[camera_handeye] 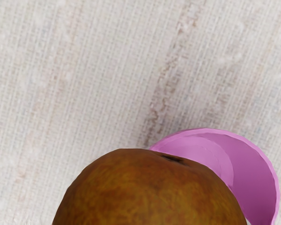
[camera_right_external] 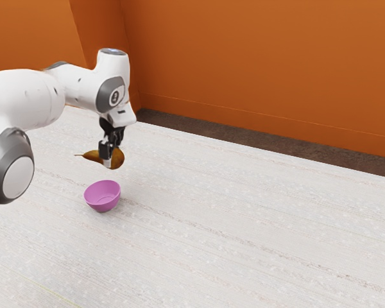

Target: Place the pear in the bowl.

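Held up off the table [camera_right_external: 244,224], with the pear [camera_right_external: 117,159] in the air above the level of the bowl [camera_right_external: 102,205]. Down from the pear to reach the bowl, and probably a little sideways too: seen below the pear in the exterior view, but in the wrist view partly covered by the fat end and jutting out past one side of it, so likely not squarely underneath. Laid nearly level along the long axis, stem toward the exterior view's left, fat end toward the exterior view's right (a long thin stem, worth minding at the rim). Clamped in the gripper [camera_right_external: 111,156] across the body, with fingers parted only by the thickness of the fruit; pressed on the near side by one finger, presumably from behind by the other. Not touching the bowl. Best to centre the fat part over the bowl first, then lower, then let go close to the bottom. Could catch the rim or tip out if released off-centre.
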`<move>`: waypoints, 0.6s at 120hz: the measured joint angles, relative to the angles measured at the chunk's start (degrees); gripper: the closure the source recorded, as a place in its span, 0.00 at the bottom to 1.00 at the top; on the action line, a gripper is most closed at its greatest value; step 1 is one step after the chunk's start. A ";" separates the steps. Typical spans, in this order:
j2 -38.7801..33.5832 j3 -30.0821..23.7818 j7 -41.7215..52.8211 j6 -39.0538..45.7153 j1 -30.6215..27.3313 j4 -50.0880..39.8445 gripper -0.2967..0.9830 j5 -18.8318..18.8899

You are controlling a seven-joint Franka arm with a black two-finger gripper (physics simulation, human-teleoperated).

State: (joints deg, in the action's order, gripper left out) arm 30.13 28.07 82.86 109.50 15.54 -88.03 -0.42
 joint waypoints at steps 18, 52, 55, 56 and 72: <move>0.96 0.01 -2.32 0.64 -0.05 0.21 0.55 4.78; 3.28 0.12 -5.67 4.98 -0.14 -0.35 0.57 7.29; 3.33 0.13 -5.90 5.21 -0.14 -0.44 0.56 7.38; 3.35 0.13 -5.98 5.29 -0.14 -0.51 0.56 7.41; 4.38 0.13 -7.05 6.98 -0.78 -1.96 0.56 7.44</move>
State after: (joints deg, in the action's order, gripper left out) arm 34.51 28.21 75.81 116.47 14.76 -89.99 7.02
